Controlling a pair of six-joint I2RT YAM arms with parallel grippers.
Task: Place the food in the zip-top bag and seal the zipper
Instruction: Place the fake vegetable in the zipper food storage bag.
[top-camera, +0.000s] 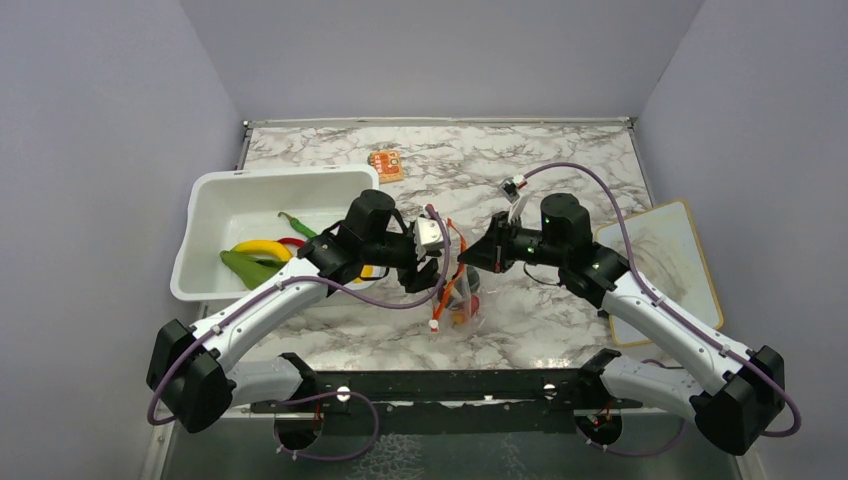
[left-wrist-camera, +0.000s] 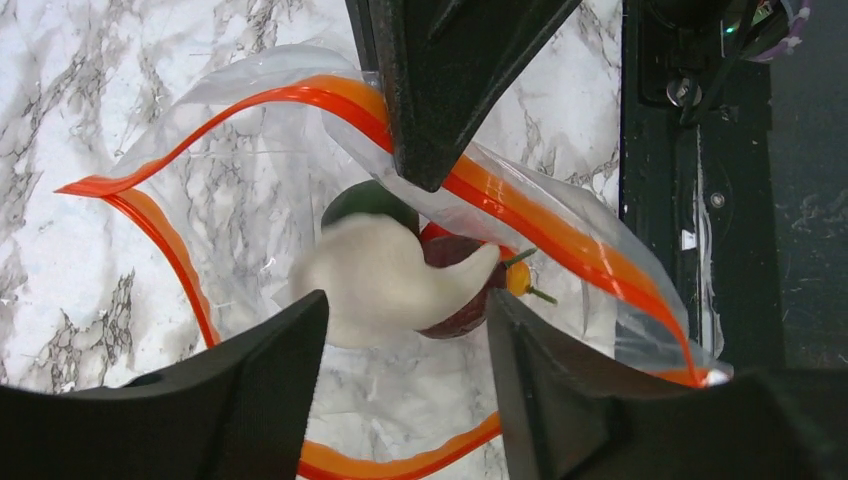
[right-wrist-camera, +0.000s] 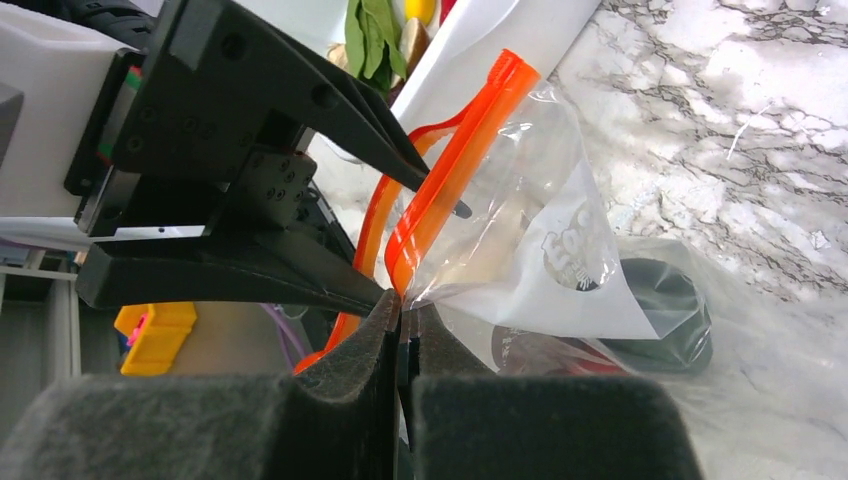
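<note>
The zip-top bag (top-camera: 462, 295) hangs open between my two grippers. My right gripper (top-camera: 468, 258) is shut on its orange-red zipper strip (right-wrist-camera: 450, 180), pinching the rim (right-wrist-camera: 402, 305). My left gripper (left-wrist-camera: 405, 300) is open above the bag's mouth, with nothing between its fingers (right-wrist-camera: 300, 80). Inside the bag (left-wrist-camera: 250, 170) lie a white piece (left-wrist-camera: 380, 280), a dark red piece (left-wrist-camera: 460, 250), a green piece (left-wrist-camera: 370, 197) and a small orange one (left-wrist-camera: 517, 278). The yellow banana (top-camera: 262, 246) and green chilli (top-camera: 297, 224) lie in the white tub (top-camera: 270, 185).
The tub stands at the left, close to my left arm. A small orange patterned item (top-camera: 386, 164) lies at the back. A white board (top-camera: 665, 260) lies at the right under my right arm. A black rail (top-camera: 450, 385) runs along the near edge.
</note>
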